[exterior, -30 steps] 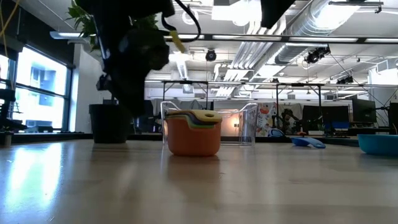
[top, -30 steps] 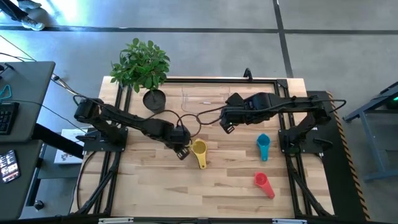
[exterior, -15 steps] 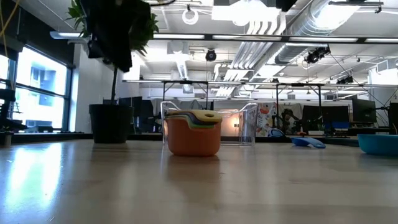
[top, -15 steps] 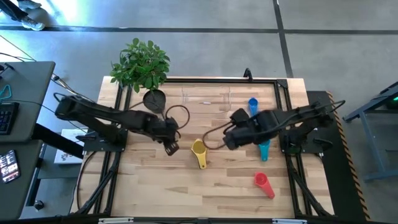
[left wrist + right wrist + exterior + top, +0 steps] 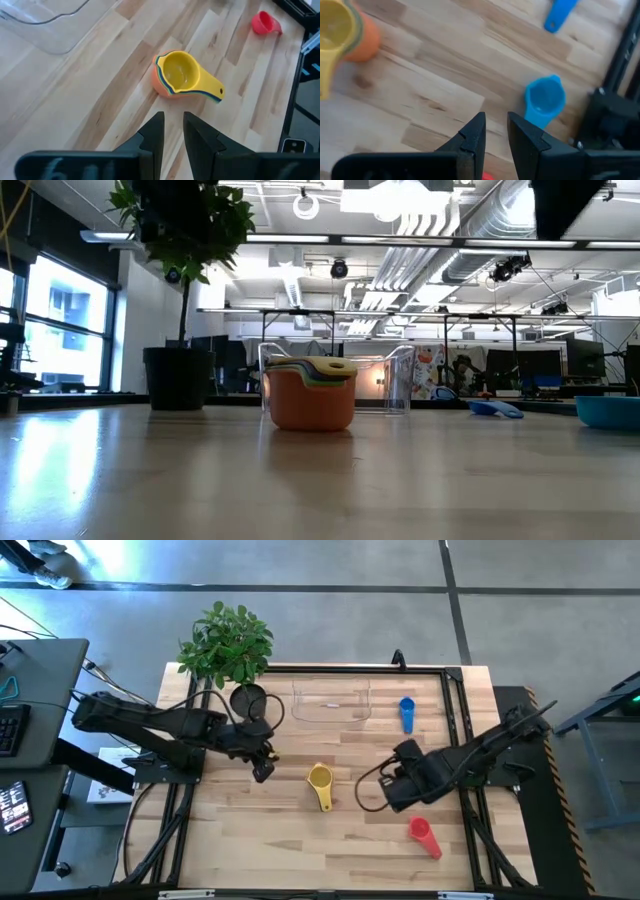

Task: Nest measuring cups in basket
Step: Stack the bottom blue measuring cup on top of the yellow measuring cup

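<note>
A nested stack of measuring cups (image 5: 320,780), orange outermost and yellow innermost, stands on the table's middle (image 5: 179,75) (image 5: 310,395). The red cup (image 5: 424,835) lies near the right front, and the blue cup (image 5: 406,712) lies beside the clear basket (image 5: 332,700). The teal cup (image 5: 544,100) lies under my right arm and is hidden in the high view. My left gripper (image 5: 262,770) (image 5: 173,120) hovers left of the stack, slightly open and holding nothing. My right gripper (image 5: 392,790) (image 5: 496,122) hovers right of the stack by the teal cup, also slightly open and holding nothing.
A potted plant (image 5: 240,660) in a dark pot (image 5: 248,698) stands at the far left, beside the basket. A black frame (image 5: 455,690) runs along the table's edges. Bare wood lies between the stack and the near edge.
My left gripper has drawn back from the stack toward the table's left and far side, near the plant pot. My right gripper has swung from the basket's right end toward the near edge and now covers the teal cup. The blue cup has come into view beside the basket.
</note>
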### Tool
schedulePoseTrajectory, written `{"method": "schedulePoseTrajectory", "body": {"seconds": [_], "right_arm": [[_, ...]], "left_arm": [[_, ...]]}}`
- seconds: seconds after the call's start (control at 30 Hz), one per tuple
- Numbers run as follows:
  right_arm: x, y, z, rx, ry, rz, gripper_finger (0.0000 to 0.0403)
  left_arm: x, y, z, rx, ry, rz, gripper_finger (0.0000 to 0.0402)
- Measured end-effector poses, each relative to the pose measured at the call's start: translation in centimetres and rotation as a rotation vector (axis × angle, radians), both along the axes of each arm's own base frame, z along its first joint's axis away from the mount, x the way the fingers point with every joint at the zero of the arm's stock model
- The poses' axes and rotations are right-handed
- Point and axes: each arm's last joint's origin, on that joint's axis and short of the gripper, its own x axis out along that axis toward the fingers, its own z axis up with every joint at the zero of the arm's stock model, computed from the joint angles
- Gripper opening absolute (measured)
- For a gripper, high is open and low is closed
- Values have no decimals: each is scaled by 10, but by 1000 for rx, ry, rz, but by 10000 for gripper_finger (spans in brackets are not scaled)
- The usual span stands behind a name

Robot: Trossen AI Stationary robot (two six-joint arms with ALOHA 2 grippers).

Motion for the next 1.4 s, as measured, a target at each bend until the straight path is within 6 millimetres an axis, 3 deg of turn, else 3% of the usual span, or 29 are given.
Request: {"method": "schedulePoseTrajectory", "body": {"seconds": [0.27,0.5,0.8,1.17,1.4], "right_arm": [[-27,-1,-21,18,14,-96,71],[-37,-10,-47,69,48,-116,78],[-41,-27,-79,75,146,-143,132],[-35,-54,-117,108,169,-66,135],[-37,-68,-129,120,199,-59,135]], "left_arm": [[-1,-1,1,6,-4,-12,62],[-1,0,1,28,-2,-34,62],[0,5,1,28,-2,-14,62],[1,13,1,28,-2,24,62],[1,15,1,28,-2,34,62]]}}
